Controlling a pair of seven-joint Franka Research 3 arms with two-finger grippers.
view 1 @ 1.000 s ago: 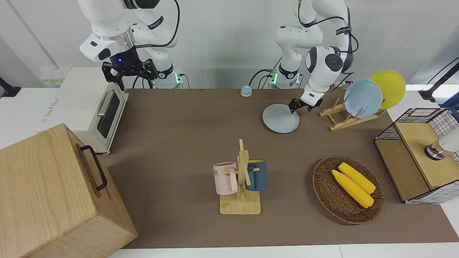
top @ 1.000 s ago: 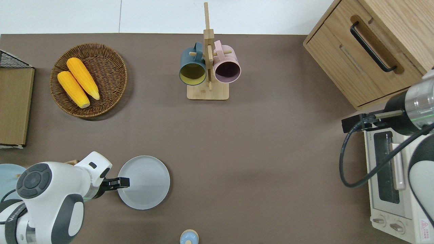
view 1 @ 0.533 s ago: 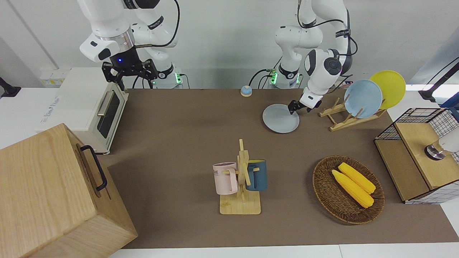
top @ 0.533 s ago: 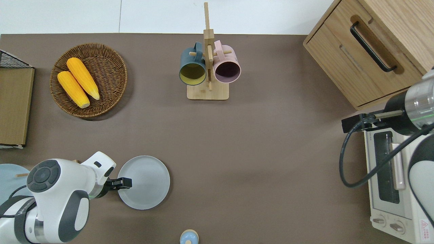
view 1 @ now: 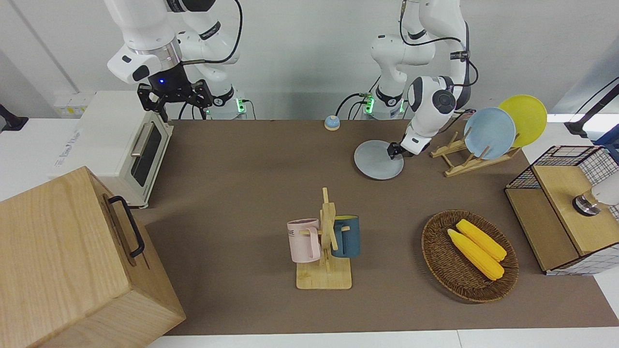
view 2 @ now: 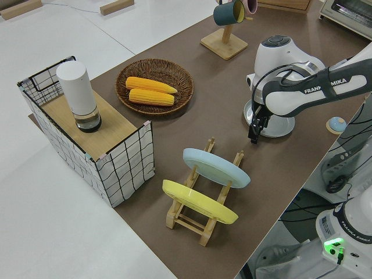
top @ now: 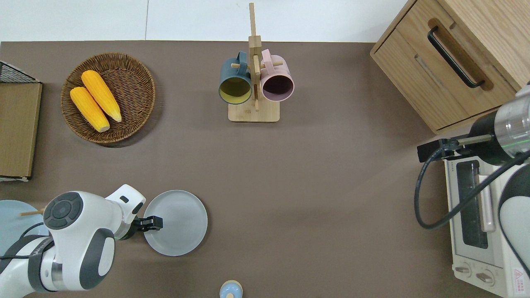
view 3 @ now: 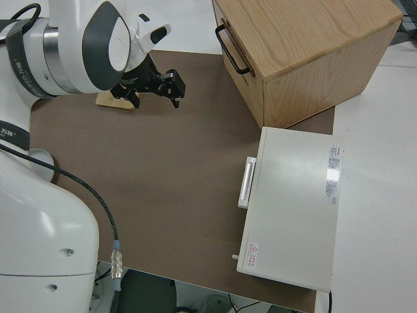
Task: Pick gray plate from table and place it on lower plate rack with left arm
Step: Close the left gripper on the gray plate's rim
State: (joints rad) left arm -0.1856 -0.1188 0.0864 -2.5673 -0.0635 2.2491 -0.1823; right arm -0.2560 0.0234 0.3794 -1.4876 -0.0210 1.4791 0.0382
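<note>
The gray plate [top: 176, 222] lies flat on the table [top: 314, 198], just beside the lower plate rack [view 1: 471, 157] on the side toward the right arm's end. The left gripper [top: 153, 223] is down at the plate's rim on the rack side, one finger over the plate's inside and the other seemingly outside the rim; whether the jaws have closed on the rim cannot be told. The right arm is parked, its gripper [view 1: 174, 96] spread open and holding nothing. The rack already carries a light-blue plate [view 1: 489, 133] and a yellow plate [view 1: 524, 120] in its slots farther from the gray plate. The likely trouble is a shallow bite: a grip on only the thin rim could let the plate pivot or slip out as it lifts. Swinging it toward the rack could also knock the light-blue plate or miss the free slots between the pegs.
</note>
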